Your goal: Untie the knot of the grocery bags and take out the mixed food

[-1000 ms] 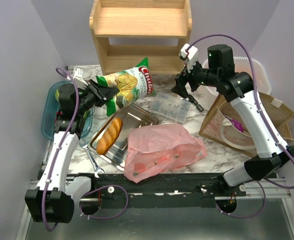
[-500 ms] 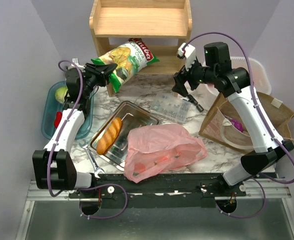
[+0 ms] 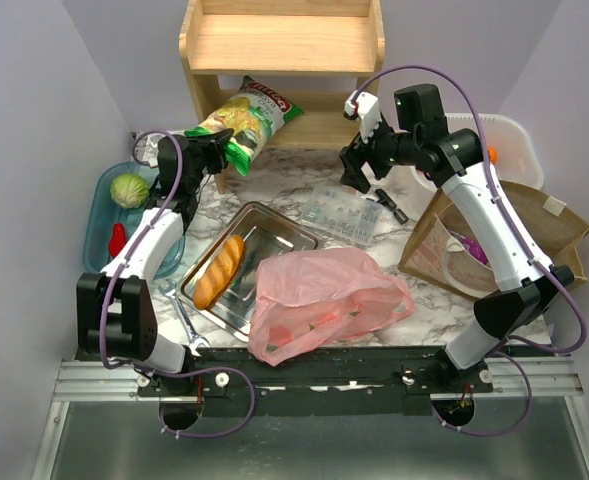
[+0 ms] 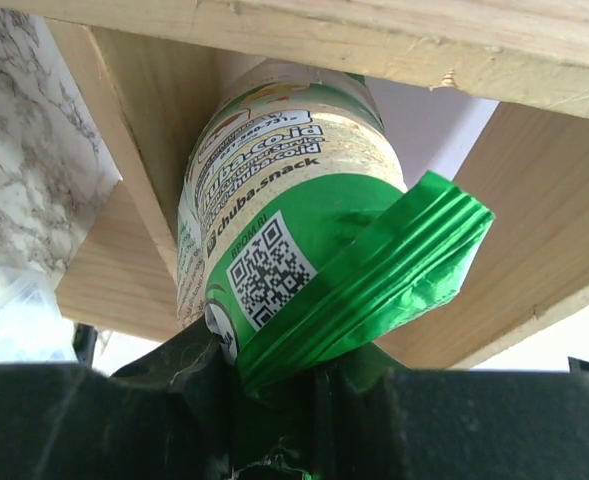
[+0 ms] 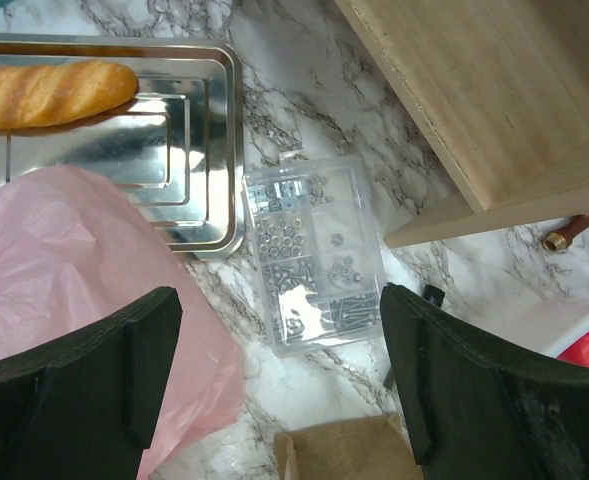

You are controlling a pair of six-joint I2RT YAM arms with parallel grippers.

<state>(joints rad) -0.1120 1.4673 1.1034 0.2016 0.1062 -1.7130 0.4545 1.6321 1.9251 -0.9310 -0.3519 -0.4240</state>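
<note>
The pink grocery bag (image 3: 324, 295) lies crumpled at the table's front, right of the steel tray (image 3: 274, 222); red shapes show through it, and its knot is not discernible. My left gripper (image 3: 217, 152) is shut on the green crimped end of the yellow-green crisp packet (image 3: 246, 115), which leans into the wooden shelf's lower compartment; the left wrist view shows the packet (image 4: 294, 220) pinched at the gripper (image 4: 309, 385). My right gripper (image 3: 359, 170) hangs open and empty above the clear screw box (image 5: 314, 255), the gripper (image 5: 279, 390) beside the pink bag (image 5: 64, 270).
A wooden shelf (image 3: 284, 60) stands at the back. The blue bin (image 3: 96, 225) at left holds a cabbage (image 3: 129, 188) and a red pepper (image 3: 117, 238). A bread loaf (image 3: 220, 270) lies in the tray. A brown paper bag (image 3: 534, 225) and white bin (image 3: 514, 135) stand right; a wrench (image 3: 187, 322) lies front left.
My left arm has carried the crisp packet back from above the tray into the shelf's lower compartment. My right gripper has drifted slightly left, still open.
</note>
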